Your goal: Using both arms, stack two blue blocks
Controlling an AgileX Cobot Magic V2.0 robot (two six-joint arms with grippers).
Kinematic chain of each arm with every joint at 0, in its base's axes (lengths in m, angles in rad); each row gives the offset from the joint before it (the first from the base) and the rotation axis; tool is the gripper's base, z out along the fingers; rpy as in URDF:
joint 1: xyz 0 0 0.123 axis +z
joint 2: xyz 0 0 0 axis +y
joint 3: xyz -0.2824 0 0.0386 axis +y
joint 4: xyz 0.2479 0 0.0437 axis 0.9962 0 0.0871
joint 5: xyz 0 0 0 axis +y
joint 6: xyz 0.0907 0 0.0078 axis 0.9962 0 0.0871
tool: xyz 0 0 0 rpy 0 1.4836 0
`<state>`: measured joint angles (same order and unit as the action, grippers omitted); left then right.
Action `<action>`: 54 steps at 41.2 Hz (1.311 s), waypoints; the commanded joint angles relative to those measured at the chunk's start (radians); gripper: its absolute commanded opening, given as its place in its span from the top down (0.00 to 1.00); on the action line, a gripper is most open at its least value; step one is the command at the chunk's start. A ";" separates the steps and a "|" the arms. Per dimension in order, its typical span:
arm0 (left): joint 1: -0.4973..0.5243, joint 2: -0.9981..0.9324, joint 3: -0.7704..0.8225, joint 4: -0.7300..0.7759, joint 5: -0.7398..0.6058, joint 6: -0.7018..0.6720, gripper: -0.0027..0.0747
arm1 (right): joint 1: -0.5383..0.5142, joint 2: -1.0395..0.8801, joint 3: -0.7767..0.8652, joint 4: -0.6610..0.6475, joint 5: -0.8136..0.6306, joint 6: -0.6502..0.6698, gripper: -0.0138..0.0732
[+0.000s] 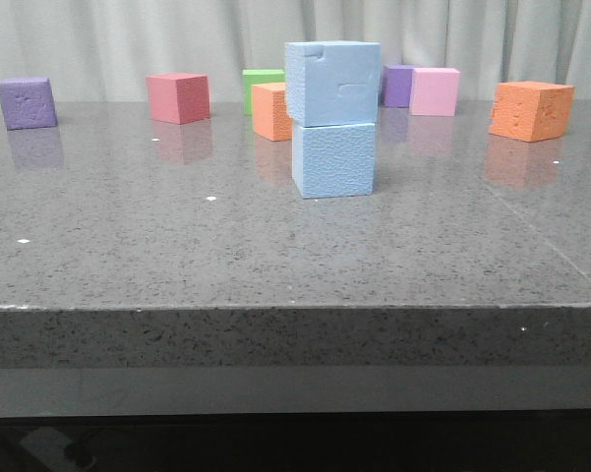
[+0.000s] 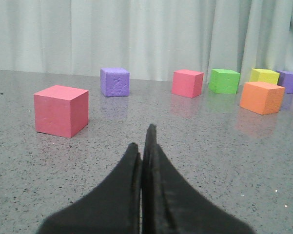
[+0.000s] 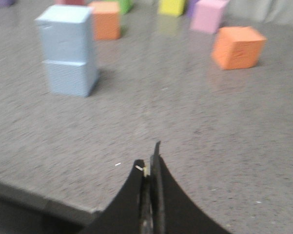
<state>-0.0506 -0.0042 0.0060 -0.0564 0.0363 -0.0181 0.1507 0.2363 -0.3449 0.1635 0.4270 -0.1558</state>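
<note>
Two pale blue blocks stand stacked at the table's middle: the upper blue block (image 1: 332, 69) rests on the lower blue block (image 1: 333, 159), slightly offset. The stack also shows in the right wrist view, upper block (image 3: 65, 33) on lower block (image 3: 70, 78). No gripper shows in the front view. My left gripper (image 2: 142, 141) is shut and empty, low over bare table, far from the stack. My right gripper (image 3: 148, 156) is shut and empty near the table's front edge, well back from the stack.
Behind the stack stand a purple cube (image 1: 27, 102), a red cube (image 1: 179, 96), a green cube (image 1: 262, 84), an orange cube (image 1: 271, 110), a pink cube (image 1: 435, 90) and an orange cube (image 1: 531, 109). A red cube (image 2: 61, 110) lies near my left gripper.
</note>
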 commanded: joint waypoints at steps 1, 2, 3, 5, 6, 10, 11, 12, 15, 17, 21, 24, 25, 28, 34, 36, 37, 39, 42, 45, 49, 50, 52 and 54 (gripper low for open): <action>-0.004 -0.017 0.002 -0.001 -0.084 0.000 0.99 | -0.048 -0.090 0.105 0.009 -0.240 -0.002 0.98; -0.004 -0.017 0.002 -0.001 -0.084 0.000 0.99 | -0.059 -0.120 0.146 0.009 -0.274 -0.002 0.98; -0.004 -0.017 0.002 -0.001 -0.084 0.000 0.99 | -0.067 -0.141 0.175 0.009 -0.299 -0.002 0.98; -0.004 -0.017 0.002 -0.001 -0.084 0.000 0.99 | -0.086 -0.181 0.238 0.009 -0.356 -0.002 0.98; -0.004 -0.017 0.002 -0.001 -0.084 0.000 0.99 | -0.092 -0.198 0.271 0.009 -0.386 -0.002 0.98; -0.004 -0.017 0.002 -0.001 -0.084 0.000 0.99 | -0.112 -0.243 0.364 0.009 -0.474 -0.002 0.98; -0.004 -0.017 0.002 -0.001 -0.084 0.000 0.99 | -0.115 -0.258 0.370 0.009 -0.467 -0.002 0.98; -0.004 -0.017 0.002 -0.001 -0.084 0.000 0.99 | -0.120 -0.268 0.366 0.009 -0.441 -0.002 0.98; -0.004 -0.017 0.002 -0.001 -0.084 0.000 0.99 | -0.132 -0.265 0.366 0.009 -0.441 -0.002 0.98; -0.004 -0.017 0.002 -0.001 -0.084 0.000 0.99 | -0.135 -0.266 0.366 0.009 -0.433 -0.002 0.98; -0.004 -0.017 0.002 -0.001 -0.084 0.000 0.99 | -0.135 -0.265 0.366 0.009 -0.427 -0.002 0.98; -0.004 -0.017 0.002 -0.001 -0.084 0.000 0.99 | -0.135 -0.265 0.366 0.009 -0.427 -0.002 0.98; -0.004 -0.017 0.002 -0.001 -0.084 0.000 0.99 | -0.135 -0.265 0.366 0.009 -0.435 -0.002 0.98; -0.004 -0.017 0.002 -0.001 -0.084 0.000 0.99 | -0.135 -0.265 0.366 0.009 -0.439 -0.002 0.98; -0.004 -0.017 0.002 -0.001 -0.084 0.000 0.99 | -0.135 -0.265 0.366 0.009 -0.439 -0.002 0.98; -0.004 -0.017 0.002 -0.001 -0.084 0.000 0.99 | -0.134 -0.265 0.367 0.010 -0.427 0.000 0.98; -0.004 -0.017 0.002 -0.001 -0.084 0.000 0.99 | -0.134 -0.265 0.367 0.004 -0.433 0.000 0.98; -0.004 -0.017 0.002 -0.001 -0.084 0.000 0.99 | -0.134 -0.265 0.367 -0.021 -0.435 0.015 0.98; -0.004 -0.017 0.002 -0.001 -0.084 0.000 0.99 | -0.137 -0.266 0.367 -0.103 -0.435 0.091 0.98; -0.004 -0.017 0.002 -0.001 -0.084 0.000 0.99 | -0.144 -0.266 0.367 -0.152 -0.435 0.156 0.98; -0.004 -0.017 0.002 -0.001 -0.084 0.000 0.99 | -0.153 -0.266 0.367 -0.163 -0.439 0.171 0.98; -0.004 -0.017 0.002 -0.001 -0.084 0.000 0.99 | -0.154 -0.266 0.367 -0.163 -0.439 0.171 0.98; -0.004 -0.017 0.002 -0.001 -0.084 0.000 0.99 | -0.158 -0.266 0.367 -0.163 -0.439 0.170 0.98; -0.004 -0.017 0.002 -0.001 -0.084 0.000 0.99 | -0.164 -0.266 0.367 -0.163 -0.439 0.168 0.98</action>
<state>-0.0506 -0.0042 0.0060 -0.0564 0.0363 -0.0181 -0.0009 -0.0108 0.0277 0.0151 0.0820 0.0089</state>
